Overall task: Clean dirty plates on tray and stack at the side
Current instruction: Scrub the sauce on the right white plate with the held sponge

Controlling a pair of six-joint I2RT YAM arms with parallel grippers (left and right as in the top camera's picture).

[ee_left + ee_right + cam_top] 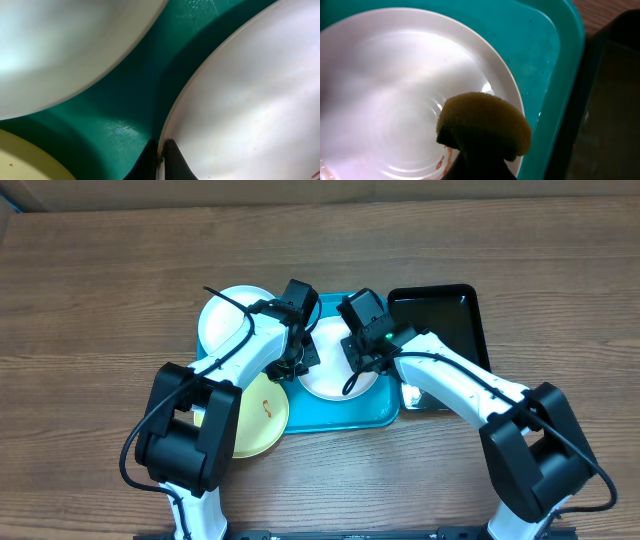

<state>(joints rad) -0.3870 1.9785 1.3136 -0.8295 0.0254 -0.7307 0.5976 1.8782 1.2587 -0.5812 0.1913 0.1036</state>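
where plates (225, 320) lie, arms (245, 358) (both) overhang.

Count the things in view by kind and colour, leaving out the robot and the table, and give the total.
White plates: 2
Yellow-green plate: 1
Turquoise tray: 1
Black tray: 1
Sponge: 1
Total: 6
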